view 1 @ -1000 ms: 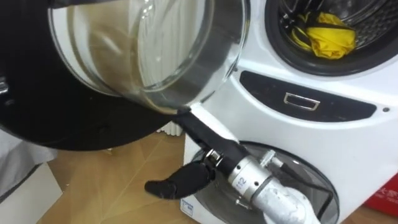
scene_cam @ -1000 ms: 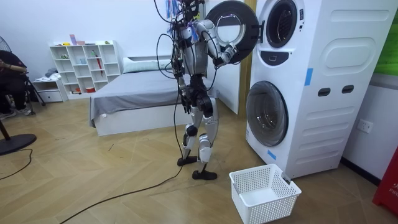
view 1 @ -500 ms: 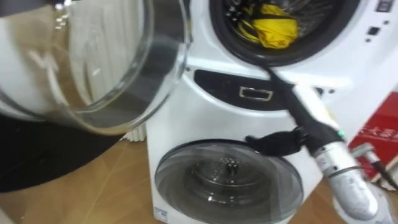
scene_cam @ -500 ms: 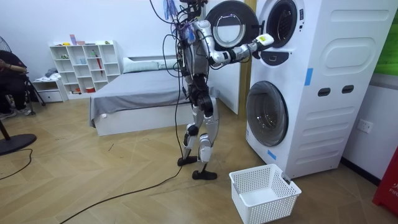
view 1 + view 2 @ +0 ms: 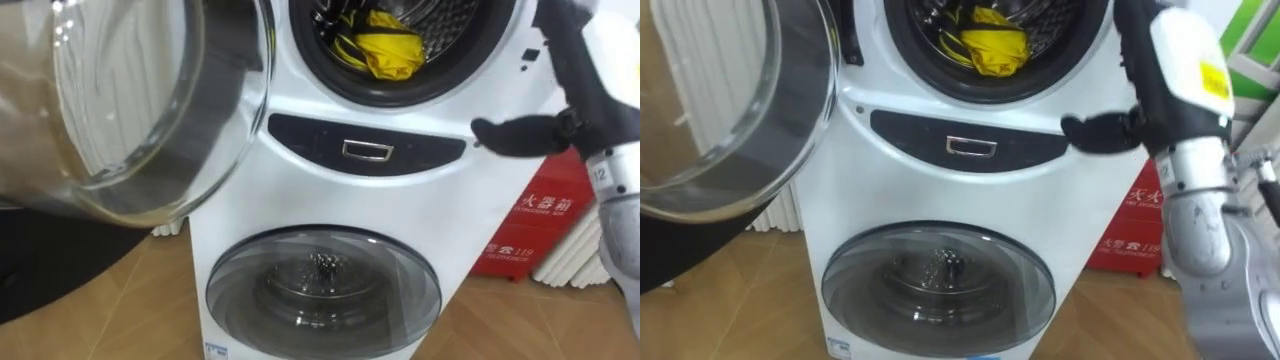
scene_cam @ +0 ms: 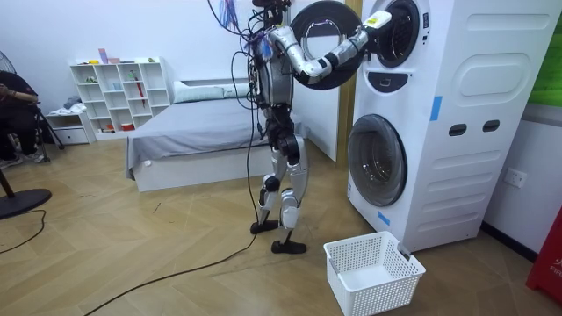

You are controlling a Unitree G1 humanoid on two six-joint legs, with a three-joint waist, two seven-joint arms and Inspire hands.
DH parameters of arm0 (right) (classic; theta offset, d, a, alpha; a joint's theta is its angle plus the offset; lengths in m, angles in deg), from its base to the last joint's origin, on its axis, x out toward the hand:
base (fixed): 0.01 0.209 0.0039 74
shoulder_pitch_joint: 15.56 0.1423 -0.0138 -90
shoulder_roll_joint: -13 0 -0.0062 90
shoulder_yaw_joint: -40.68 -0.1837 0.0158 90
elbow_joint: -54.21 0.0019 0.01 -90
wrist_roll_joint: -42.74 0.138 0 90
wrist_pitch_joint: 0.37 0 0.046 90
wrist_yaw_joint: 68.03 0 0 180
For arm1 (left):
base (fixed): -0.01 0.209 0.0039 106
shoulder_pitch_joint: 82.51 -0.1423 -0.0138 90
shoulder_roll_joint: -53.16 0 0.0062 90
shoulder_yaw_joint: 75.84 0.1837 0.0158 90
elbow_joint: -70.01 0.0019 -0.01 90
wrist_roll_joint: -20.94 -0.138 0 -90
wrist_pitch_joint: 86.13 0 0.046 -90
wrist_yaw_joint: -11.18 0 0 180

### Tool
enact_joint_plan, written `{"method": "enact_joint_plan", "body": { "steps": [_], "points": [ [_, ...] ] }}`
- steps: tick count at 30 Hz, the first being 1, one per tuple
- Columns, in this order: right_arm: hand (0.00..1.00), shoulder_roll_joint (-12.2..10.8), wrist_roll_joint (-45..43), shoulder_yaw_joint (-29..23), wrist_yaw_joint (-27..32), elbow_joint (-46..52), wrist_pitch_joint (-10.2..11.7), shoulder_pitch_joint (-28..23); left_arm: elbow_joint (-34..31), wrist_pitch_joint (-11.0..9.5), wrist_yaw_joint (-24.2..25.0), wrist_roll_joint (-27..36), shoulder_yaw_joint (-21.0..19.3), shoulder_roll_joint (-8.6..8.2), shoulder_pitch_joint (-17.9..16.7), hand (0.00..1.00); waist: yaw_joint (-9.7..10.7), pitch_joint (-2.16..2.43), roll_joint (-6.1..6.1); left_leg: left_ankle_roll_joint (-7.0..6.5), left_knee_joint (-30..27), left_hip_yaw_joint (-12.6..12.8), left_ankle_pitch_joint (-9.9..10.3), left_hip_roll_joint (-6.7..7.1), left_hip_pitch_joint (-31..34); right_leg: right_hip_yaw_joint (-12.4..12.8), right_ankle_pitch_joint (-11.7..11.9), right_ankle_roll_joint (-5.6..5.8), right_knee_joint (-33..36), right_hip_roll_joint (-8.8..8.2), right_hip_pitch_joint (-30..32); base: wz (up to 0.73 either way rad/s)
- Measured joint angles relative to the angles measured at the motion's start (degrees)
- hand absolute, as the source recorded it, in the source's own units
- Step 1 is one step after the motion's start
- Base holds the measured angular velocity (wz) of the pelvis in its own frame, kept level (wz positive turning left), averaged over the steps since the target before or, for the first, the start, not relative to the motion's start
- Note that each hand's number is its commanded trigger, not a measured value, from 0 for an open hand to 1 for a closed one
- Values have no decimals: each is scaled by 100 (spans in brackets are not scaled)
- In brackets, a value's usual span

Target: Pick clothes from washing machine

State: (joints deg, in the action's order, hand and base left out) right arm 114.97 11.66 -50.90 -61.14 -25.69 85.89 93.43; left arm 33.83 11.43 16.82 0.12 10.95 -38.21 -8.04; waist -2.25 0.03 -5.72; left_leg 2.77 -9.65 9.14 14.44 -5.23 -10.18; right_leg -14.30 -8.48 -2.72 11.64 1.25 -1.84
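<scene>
A yellow garment (image 5: 390, 50) lies bunched in the drum of the upper washing machine (image 6: 395, 35), with dark cloth or cord beside it. The machine's round glass door (image 5: 130, 110) stands swung open at the left. My right hand (image 5: 575, 70) is raised at the right rim of the drum opening, fingers straight and pointing up, thumb sticking out to the left over the control panel (image 5: 365, 150). It is open and holds nothing. In the room view I stand facing the stacked machines, with the right hand (image 6: 376, 19) at the upper opening.
The lower machine's round door (image 5: 322, 290) is closed. A red box (image 5: 535, 235) and a white radiator (image 5: 575, 260) stand to the right of the machines. A white laundry basket (image 6: 373, 272) sits on the wood floor in front. A bed (image 6: 193, 132) is behind me.
My right hand has moved up and to the right from the open upper door to the right rim of the upper drum opening. The head view has turned to the right.
</scene>
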Motion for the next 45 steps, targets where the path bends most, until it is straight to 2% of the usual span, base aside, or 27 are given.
{"method": "enact_joint_plan", "body": {
  "steps": [6,9,12,14,16,18,20,21,22,23,24,25,27,29,30,31,32,33,34,35,39,40,41,42,43,44,45],
  "points": [
    [0,39,38,62,-93,-3,-27,6,0,4,-2,2,-18,2,69,0,-223,-30,76,0,0,-8,0,-3,67,-7,1,-2,29,-2,79,-1],
    [0,39,123,213,-200,-5,-150,7,1,4,-3,4,-16,2,60,0,-296,-26,79,0,3,-43,-1,-10,58,-17,0,-3,28,0,76,0],
    [0,38,139,458,-274,-12,-217,7,0,9,-2,3,-12,9,57,0,-318,-10,20,0,2,-57,-1,-12,55,-21,0,-3,28,5,72,1],
    [0,35,22,555,-370,-63,-247,8,-1,65,-1,-24,-11,12,92,0,-414,-10,-56,0,-39,-150,0,-13,70,-109,-4,-8,57,-8,62,5],
    [0,29,9,585,-399,-268,-257,17,-2,98,-2,-18,-12,17,129,0,-561,-39,-99,2,-206,-148,2,-24,92,-146,-10,-16,125,-20,40,0],
    [0,28,-117,708,-457,-454,-270,21,9,107,-12,-9,-10,44,129,0,-761,-64,-175,29,-670,-148,28,-39,211,-162,-49,-69,217,-34,27,-15],
    [0,20,-295,968,-589,-623,-228,23,13,141,-57,-8,16,58,137,0,-952,-78,-188,61,-2112,-169,96,-207,783,-258,-138,-176,331,-41,-33,-22],
    [0,17,-297,1006,-602,-685,-195,36,16,152,-58,-9,20,50,131,0,-989,-108,-139,61,-2513,-194,95,-264,965,-276,-183,-209,383,-40,-64,-11],
    [0,4,-299,1086,-609,-856,-123,113,21,173,-58,-9,25,44,128,0,-1055,-178,-25,44,-3255,-296,79,-415,1286,-268,-362,-248,529,10,-105,0],
    [0,-13,-301,1121,-611,-953,-110,139,35,187,-59,-5,18,49,142,0,-1060,-180,-3,36,-3559,-376,53,-443,1419,-294,-458,-273,642,38,-88,22],
    [0,-107,-300,1162,-622,-1127,-142,138,30,207,-58,-6,13,98,135,0,-1032,-180,-4,1,-3940,-523,-76,-451,1653,-278,-650,-292,804,62,-29,40],
    [0,-123,-197,1170,-653,-1267,-144,135,11,212,-56,-14,13,110,135,0,-1049,-166,-24,-18,-4229,-653,-195,-440,1876,-290,-769,-389,888,77,-11,48],
    [0,-108,-87,1164,-651,-1446,-163,149,5,209,-37,-13,16,87,132,0,-1044,-147,-63,-70,-4150,-672,-36,-258,2219,-273,-845,-437,946,60,-12,28],
    [0,-101,-120,1164,-627,-1516,-178,185,-102,216,-37,-20,1,82,39,0,-1104,-108,-98,-86,-3502,-605,-15,83,2757,-276,-949,-408,1033,-9,-41,0],
    [0,-101,-86,1160,-606,-1511,-142,197,-101,217,-37,-16,-10,87,20,0,-1104,-109,-82,-89,-3167,-553,-50,134,2817,-278,-962,-394,1031,-9,-77,-15],
    [0,-102,21,1159,-559,-1513,-89,208,-88,214,-38,-7,-12,115,-26,0,-1103,-112,-32,-99,-2306,-456,-186,215,2842,-296,-1030,-403,1040,-9,-139,-30],
    [0,-107,113,1161,-535,-1509,-33,215,-23,196,-39,29,-11,172,-36,0,-1104,-86,-54,-237,-1728,-461,-621,297,2850,-239,-1143,-380,1098,-17,-193,-34],
    [0,-106,133,1164,-534,-1509,3,215,31,177,-41,61,-16,211,-38,0,-1105,-59,-92,-258,-1580,-458,-837,334,2814,-187,-1204,-349,1127,-32,-210,-33],
    [0,-96,138,1158,-493,-1461,37,218,149,122,-43,78,-85,231,-21,0,-1087,-2,-165,-363,-1450,-462,-1053,421,2683,-50,-1275,-277,1135,-48,-241,-30],
    [0,-63,174,1157,-435,-1365,93,219,199,56,-44,80,-114,213,-31,0,-1063,-5,-201,-438,-1422,-448,-1096,513,2565,33,-1310,-229,1104,-108,-335,-28],
    [0,-62,162,1141,-307,-858,126,202,180,-116,-44,96,-110,132,-50,0,-889,-28,-201,-601,-1434,-239,-857,722,2348,145,-1434,-66,1003,-358,-574,-13],
    [0,-42,195,1129,-282,-690,181,182,179,-150,-44,105,-110,132,-13,0,-848,-37,-190,-628,-1538,-216,-718,806,2301,168,-1490,-17,1074,-428,-641,-11],
    [0,54,283,1130,-317,-480,304,71,180,-169,-45,106,-110,133,1,0,-759,-76,-141,-669,-1625,-166,-541,817,2243,229,-1562,81,1317,-517,-641,-14],
    [0,106,340,1131,-319,-416,382,6,181,-171,-47,111,-108,133,13,0,-744,-91,-118,-695,-1648,-135,-467,838,2196,267,-1588,122,1539,-572,-587,-12],
    [0,160,432,1158,-339,-291,439,-31,184,-197,-49,120,-108,145,52,0,-722,-114,-87,-737,-1694,-101,-335,917,2133,264,-1590,155,2256,-720,-349,-18],
    [0,225,571,1162,-376,-246,477,-32,184,-239,-60,126,-108,188,123,0,-716,-127,-124,-801,-1683,25,-279,946,2037,334,-1489,334,3092,-939,33,-18],
    [0,272,594,1162,-402,-248,521,-32,184,-262,-73,124,-110,196,154,0,-716,-123,-130,-828,-1683,46,-236,990,1986,357,-1391,470,3466,-1049,199,-27]
  ]
}}
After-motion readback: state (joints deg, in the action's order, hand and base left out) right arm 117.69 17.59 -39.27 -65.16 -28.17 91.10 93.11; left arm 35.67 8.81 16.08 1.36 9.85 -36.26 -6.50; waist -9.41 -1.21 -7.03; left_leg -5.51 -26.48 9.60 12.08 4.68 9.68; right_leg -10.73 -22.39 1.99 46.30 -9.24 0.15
